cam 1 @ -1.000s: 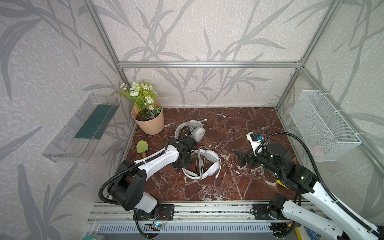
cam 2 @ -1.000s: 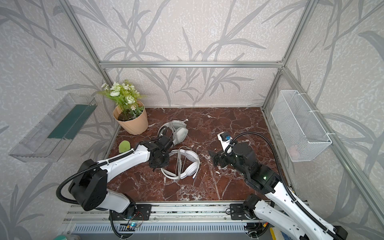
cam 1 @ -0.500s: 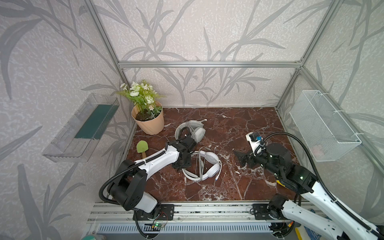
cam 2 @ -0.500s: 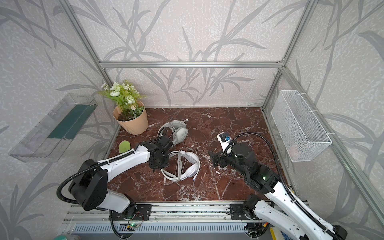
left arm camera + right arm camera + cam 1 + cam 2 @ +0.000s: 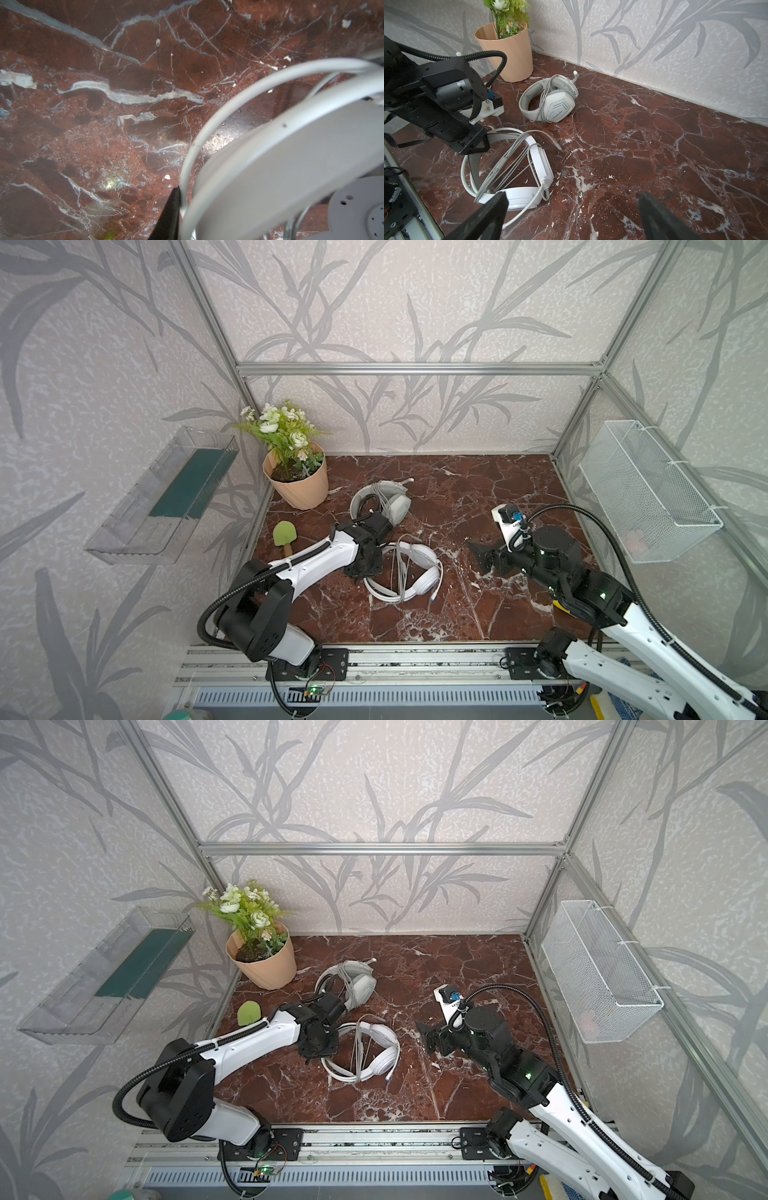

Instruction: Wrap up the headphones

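Quick look at the scene: the red marble desk (image 5: 478,489) is mostly used on its left half, with a potted plant (image 5: 297,477) parked in the back left corner and both headphones laid out in front of it. The greyish-white headset (image 5: 386,499) is found nearer the back wall with its lead wound round band and cups, so that one is judged done. The glossy white headset (image 5: 415,576) is laid flat nearer the front, left of the middle. Several strands of its cable (image 5: 508,162) are drawn across the open band, and the plug (image 5: 557,145) is left loose on the marble. The left pincer (image 5: 365,572) is pointed down at the band's left side. Only one dark finger (image 5: 170,214) is caught by the wrist camera, right against a cable loop, so it can't be told whether it's open, shut or holding anything. The right pincer (image 5: 573,199) is spread wide with nothing in it, hung just right of the white headset. The step in hand is probably finishing that wrap. The tail would best be picked up near the plug, kept lightly taut and laid beside the existing strands while the band is pinned, since thin cable is easily slid off glossy plastic. As for writing, "sunpanda" can be read on the grey cup (image 5: 557,116), and nothing else is legible.
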### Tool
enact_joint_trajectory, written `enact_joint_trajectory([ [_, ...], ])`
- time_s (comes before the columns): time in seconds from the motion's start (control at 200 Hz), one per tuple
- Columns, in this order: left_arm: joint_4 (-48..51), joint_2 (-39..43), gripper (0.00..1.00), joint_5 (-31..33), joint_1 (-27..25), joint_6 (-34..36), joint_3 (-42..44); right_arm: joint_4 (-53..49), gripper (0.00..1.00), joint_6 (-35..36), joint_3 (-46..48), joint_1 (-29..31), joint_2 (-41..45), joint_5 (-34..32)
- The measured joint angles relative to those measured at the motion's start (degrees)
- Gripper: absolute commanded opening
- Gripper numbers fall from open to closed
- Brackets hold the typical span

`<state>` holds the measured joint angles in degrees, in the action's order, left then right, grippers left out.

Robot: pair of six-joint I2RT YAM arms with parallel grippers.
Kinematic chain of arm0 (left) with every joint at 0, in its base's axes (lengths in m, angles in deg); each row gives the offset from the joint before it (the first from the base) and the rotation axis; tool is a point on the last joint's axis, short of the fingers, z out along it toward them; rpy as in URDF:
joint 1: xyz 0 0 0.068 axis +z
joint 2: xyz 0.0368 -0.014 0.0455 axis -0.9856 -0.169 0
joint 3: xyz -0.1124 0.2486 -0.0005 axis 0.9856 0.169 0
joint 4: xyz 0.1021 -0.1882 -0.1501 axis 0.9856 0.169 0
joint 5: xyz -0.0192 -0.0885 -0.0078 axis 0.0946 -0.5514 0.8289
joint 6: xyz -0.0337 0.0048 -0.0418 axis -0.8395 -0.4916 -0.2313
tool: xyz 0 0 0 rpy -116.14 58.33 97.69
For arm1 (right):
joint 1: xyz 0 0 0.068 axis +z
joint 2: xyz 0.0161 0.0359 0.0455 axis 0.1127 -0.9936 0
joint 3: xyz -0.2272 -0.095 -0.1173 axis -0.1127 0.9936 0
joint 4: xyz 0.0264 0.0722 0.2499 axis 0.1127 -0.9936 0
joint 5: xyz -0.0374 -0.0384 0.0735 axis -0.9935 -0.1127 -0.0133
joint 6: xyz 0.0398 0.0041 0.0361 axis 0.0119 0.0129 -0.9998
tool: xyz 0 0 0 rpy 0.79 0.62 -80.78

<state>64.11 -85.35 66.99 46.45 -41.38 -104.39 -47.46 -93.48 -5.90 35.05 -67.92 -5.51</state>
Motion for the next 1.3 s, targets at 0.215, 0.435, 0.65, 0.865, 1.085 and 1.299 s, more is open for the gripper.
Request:
enact_joint_trajectory([
  [0.215,1.0,1.2,0.36,0.0,0.0,0.0,0.0,0.0,0.98,0.0,0.0,0.0,0.0,0.3],
  [0.435,1.3,1.7,0.39,-0.7,0.0,-0.3,-0.4,0.0,0.98,0.0,0.0,0.0,0.0,0.9],
  [0.65,2.1,2.6,0.46,-1.0,0.0,-0.3,-1.4,0.0,0.98,0.0,0.0,0.0,0.0,1.3],
  [0.865,2.8,3.6,0.52,-1.1,0.0,-0.3,-2.3,0.0,0.98,0.0,0.0,0.0,0.0,1.4],
  [1.085,5.4,5.6,0.73,-0.3,0.0,-0.3,-4.6,0.0,0.98,0.0,0.0,0.0,0.0,1.7],
  [1.299,7.1,11.8,0.99,3.3,0.0,-0.1,-10.4,0.0,1.00,0.0,0.0,0.0,0.0,1.3],
])
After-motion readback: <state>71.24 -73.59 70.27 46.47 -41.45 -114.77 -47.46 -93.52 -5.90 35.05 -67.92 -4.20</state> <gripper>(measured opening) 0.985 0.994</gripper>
